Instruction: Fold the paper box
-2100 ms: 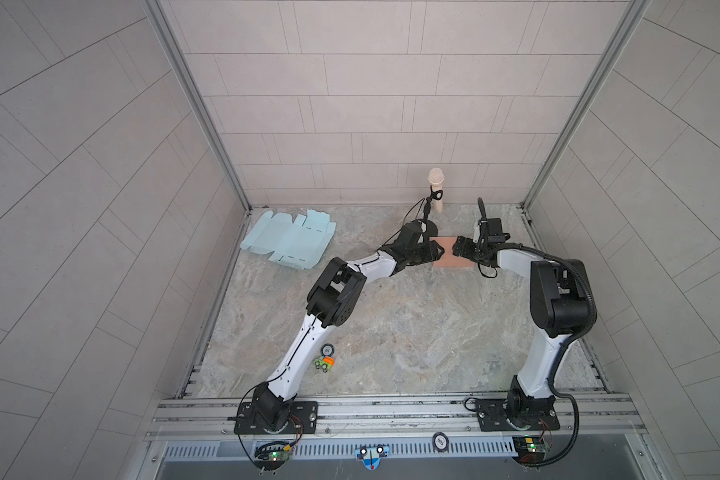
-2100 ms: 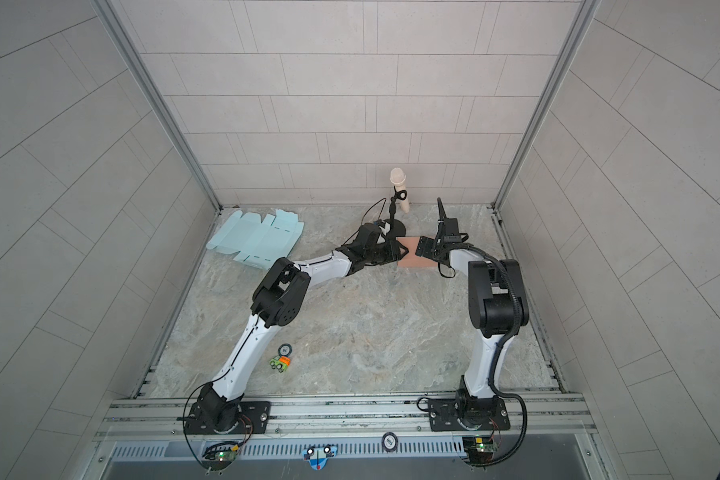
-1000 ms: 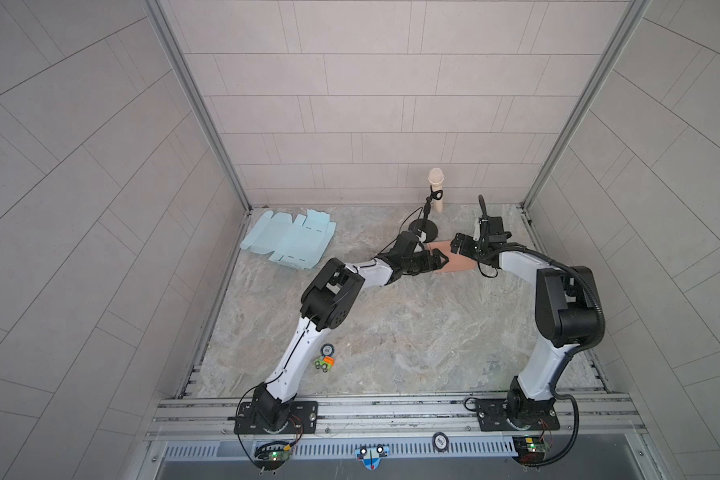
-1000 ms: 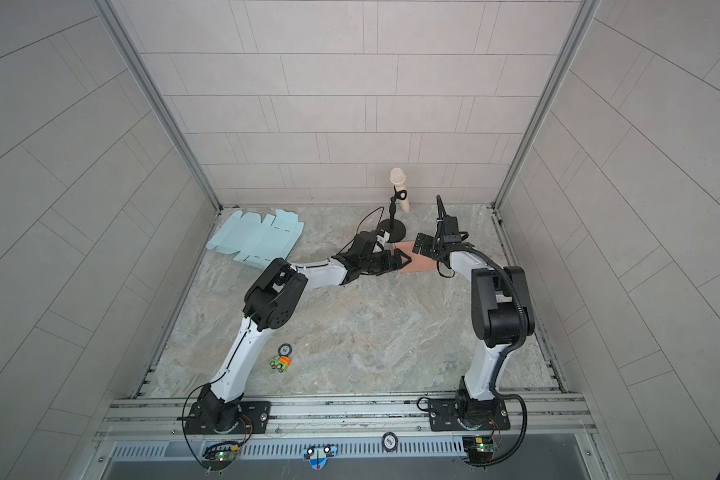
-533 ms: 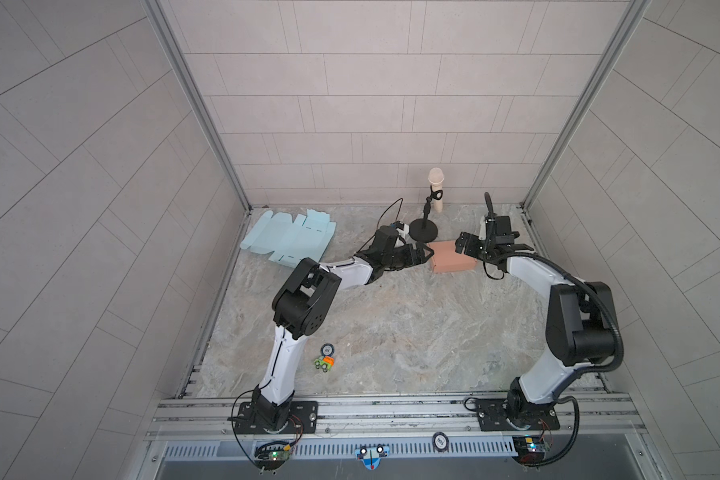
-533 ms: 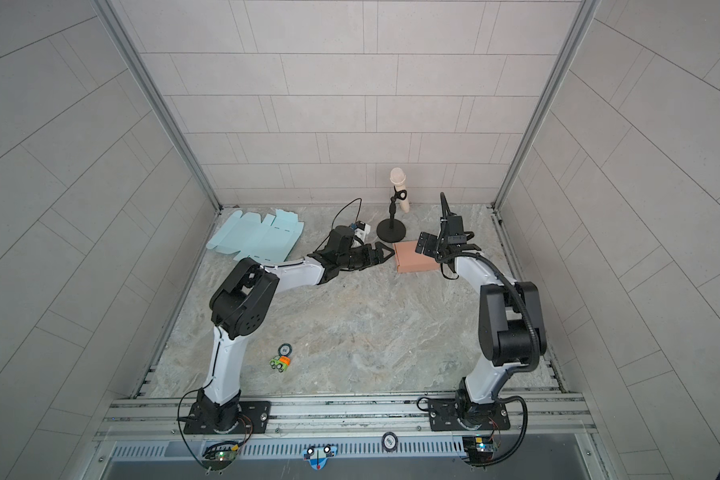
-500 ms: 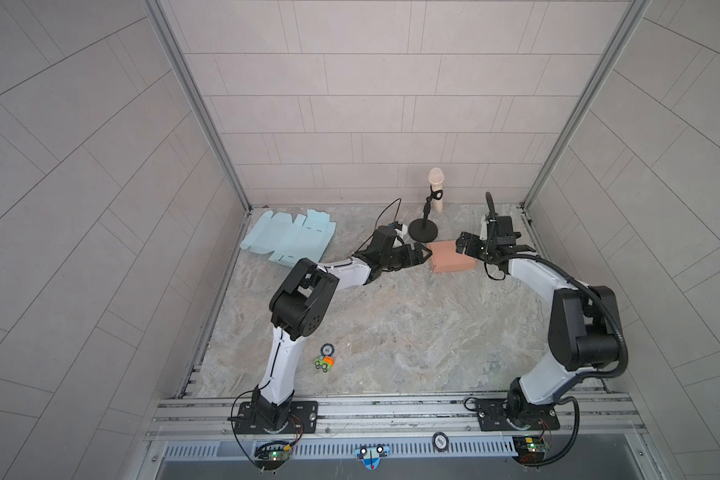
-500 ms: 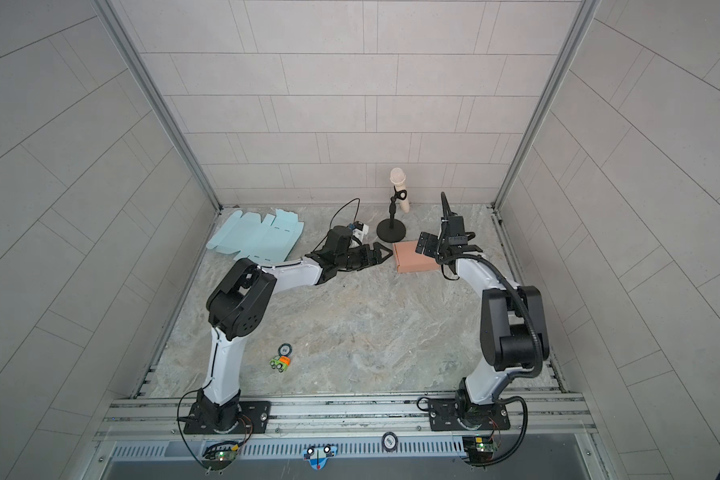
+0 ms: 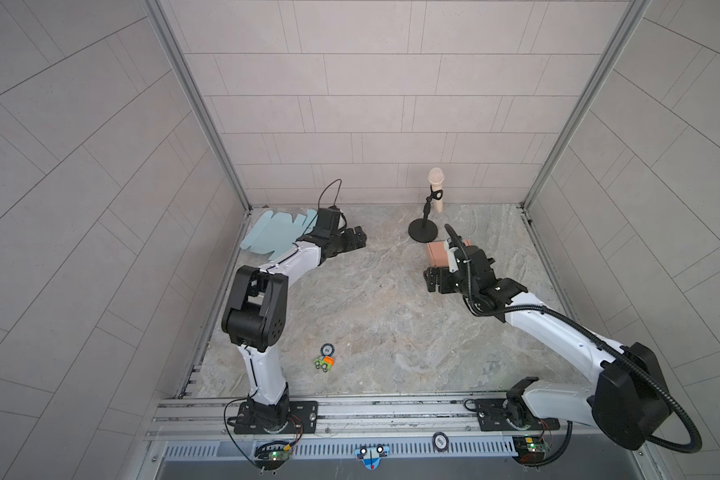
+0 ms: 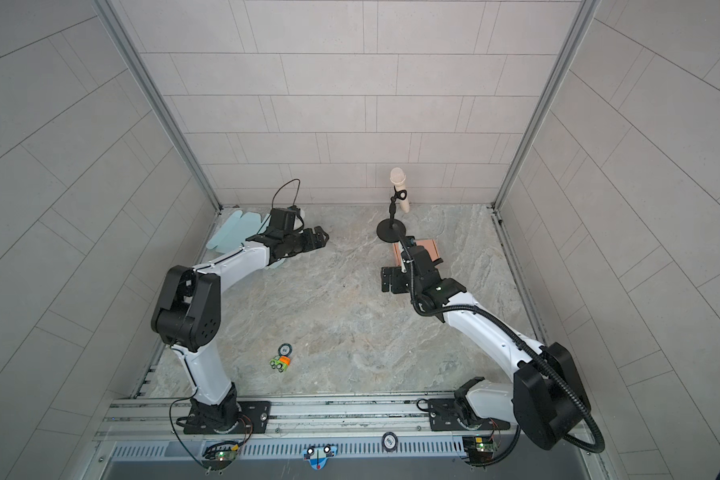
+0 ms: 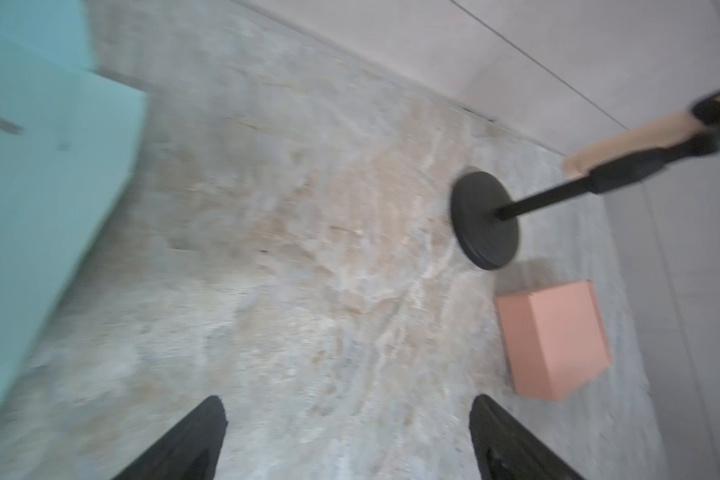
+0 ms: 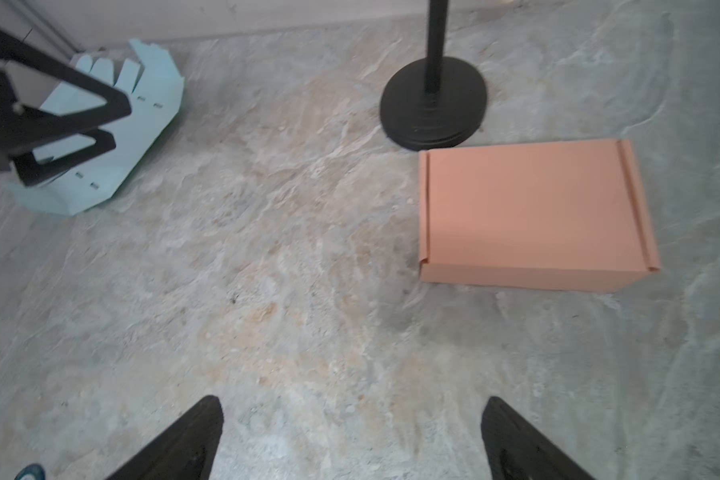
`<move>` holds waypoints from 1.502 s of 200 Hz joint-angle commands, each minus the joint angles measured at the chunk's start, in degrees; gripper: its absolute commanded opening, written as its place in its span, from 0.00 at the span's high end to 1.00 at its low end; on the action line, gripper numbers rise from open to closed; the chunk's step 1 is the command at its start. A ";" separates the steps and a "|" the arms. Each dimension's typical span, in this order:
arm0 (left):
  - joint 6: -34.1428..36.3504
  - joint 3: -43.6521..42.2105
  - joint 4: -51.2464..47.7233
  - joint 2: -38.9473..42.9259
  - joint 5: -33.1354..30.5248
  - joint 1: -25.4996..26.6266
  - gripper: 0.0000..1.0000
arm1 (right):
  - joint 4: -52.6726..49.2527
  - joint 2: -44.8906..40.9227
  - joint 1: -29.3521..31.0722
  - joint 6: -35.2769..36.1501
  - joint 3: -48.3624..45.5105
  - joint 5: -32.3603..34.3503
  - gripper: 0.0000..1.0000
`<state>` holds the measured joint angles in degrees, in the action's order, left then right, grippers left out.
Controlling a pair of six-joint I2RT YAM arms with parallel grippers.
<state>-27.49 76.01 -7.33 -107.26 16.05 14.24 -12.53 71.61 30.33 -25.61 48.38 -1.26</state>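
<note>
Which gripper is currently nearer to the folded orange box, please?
The right. The right gripper hangs open just in front of the orange box, apart from it; the left gripper, also open, is far off, by the flat blue cardboard.

The orange paper box [image 9: 436,254] sits by the desk's [image 9: 371,324] far edge, just beside the microphone stand [image 9: 422,231]; right gripper [image 9: 430,281] near it, left gripper [image 9: 360,240] well apart.
</note>
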 commanded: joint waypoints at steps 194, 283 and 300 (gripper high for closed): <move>-0.90 1.28 -4.78 -11.55 -2.52 -7.12 0.03 | 0.52 9.56 22.14 -2.53 2.39 6.81 0.00; -0.83 -6.79 -3.86 -3.96 -3.77 -1.92 0.03 | -6.89 3.23 18.07 -0.23 2.40 9.41 0.00; -0.57 -8.08 -3.83 -3.29 -3.51 -1.00 0.03 | -8.30 0.01 16.02 -0.11 0.88 9.39 0.01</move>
<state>-27.62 70.35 -9.47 -112.16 11.90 12.27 -17.02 76.23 48.58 -26.48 50.85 6.48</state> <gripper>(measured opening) 0.969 0.995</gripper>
